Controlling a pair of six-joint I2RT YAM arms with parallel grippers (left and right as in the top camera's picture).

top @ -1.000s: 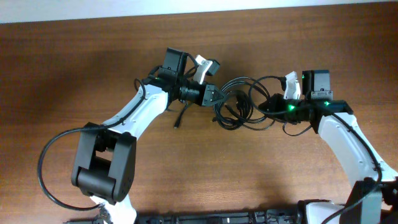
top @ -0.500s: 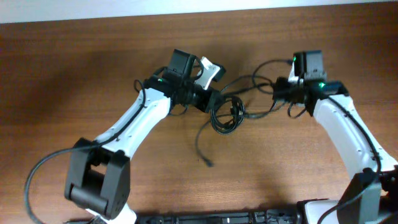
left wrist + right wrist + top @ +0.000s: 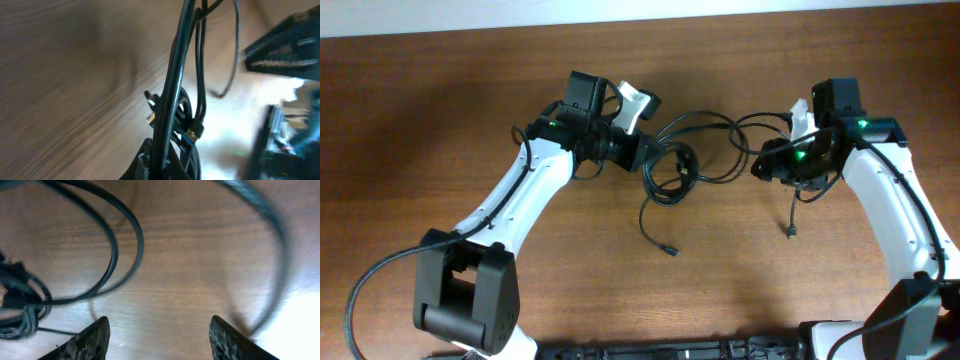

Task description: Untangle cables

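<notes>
Several thin black cables (image 3: pixel 686 165) hang in a loose tangle above the wooden table between my two arms. My left gripper (image 3: pixel 650 152) is shut on one cable at the tangle's left side. In the left wrist view that cable (image 3: pixel 172 85) runs straight up from the closed left gripper (image 3: pixel 160 162), with gold-tipped plugs (image 3: pixel 194 133) beside it. My right gripper (image 3: pixel 758 165) is at the tangle's right side. Its jaws (image 3: pixel 160 335) stand wide open over bare wood with nothing between them. Cable loops (image 3: pixel 141 242) lie ahead of it to the left.
One loose cable tail ends in a plug (image 3: pixel 670 250) below the tangle. Another thin tail (image 3: pixel 790 230) hangs down under the right gripper. The table's far edge (image 3: pixel 720 12) meets a white wall.
My right gripper has opened and let go of its cable, and a tail has dropped below it. The left gripper, still holding its cable, has shifted left and pulled the tangle along.
</notes>
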